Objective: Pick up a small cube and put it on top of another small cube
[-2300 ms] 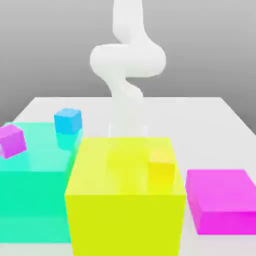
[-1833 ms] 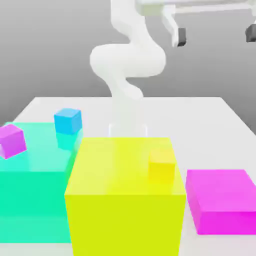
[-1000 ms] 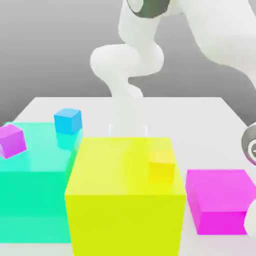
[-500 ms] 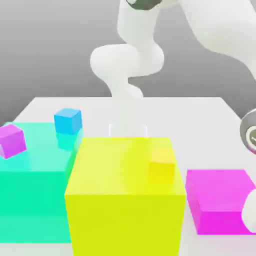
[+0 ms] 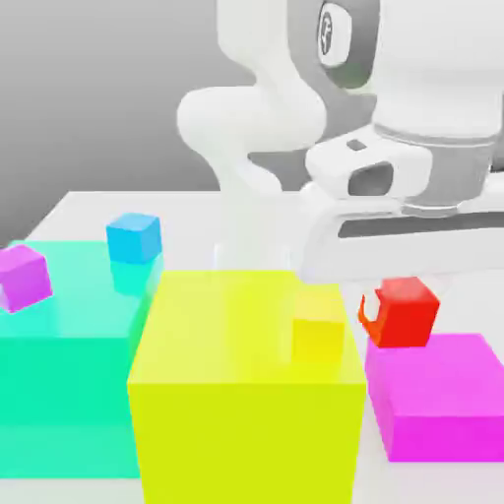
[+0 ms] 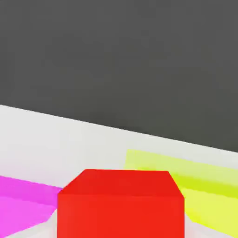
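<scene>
Three big blocks stand: one yellow [image 5: 246, 433], one magenta [image 5: 443, 379], one green [image 5: 64, 394]. One small yellow cube [image 5: 318, 330] is on the yellow block; one gripper [image 5: 401, 307] holds one small red cube [image 5: 406, 320] between its jaws, seen by the magenta block's far edge; two cubes, purple [image 5: 23, 279] and blue [image 5: 134, 238], sit on the green.

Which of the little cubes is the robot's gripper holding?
The red cube, gripped just above the pink block. The blue, purple and yellow ones rest on big blocks.
</scene>
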You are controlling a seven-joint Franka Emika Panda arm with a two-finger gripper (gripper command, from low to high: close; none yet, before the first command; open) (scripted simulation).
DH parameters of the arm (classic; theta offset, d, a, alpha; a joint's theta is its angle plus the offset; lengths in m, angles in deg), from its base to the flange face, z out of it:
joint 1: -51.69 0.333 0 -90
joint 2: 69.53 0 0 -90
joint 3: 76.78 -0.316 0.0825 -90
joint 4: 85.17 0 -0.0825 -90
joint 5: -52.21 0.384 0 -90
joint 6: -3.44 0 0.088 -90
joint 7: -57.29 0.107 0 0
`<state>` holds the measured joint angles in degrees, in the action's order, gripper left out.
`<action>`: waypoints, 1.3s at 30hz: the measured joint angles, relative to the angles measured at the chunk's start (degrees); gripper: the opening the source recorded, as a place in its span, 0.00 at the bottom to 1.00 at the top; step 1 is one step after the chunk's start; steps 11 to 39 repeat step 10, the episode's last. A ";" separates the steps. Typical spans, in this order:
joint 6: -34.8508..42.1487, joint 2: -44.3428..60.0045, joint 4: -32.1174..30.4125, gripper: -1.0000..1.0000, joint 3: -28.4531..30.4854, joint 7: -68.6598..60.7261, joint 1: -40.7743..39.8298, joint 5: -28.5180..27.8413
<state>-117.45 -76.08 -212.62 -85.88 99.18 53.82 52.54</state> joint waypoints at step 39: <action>-4.29 -3.86 -8.13 1.00 2.07 -7.61 -1.30 1.59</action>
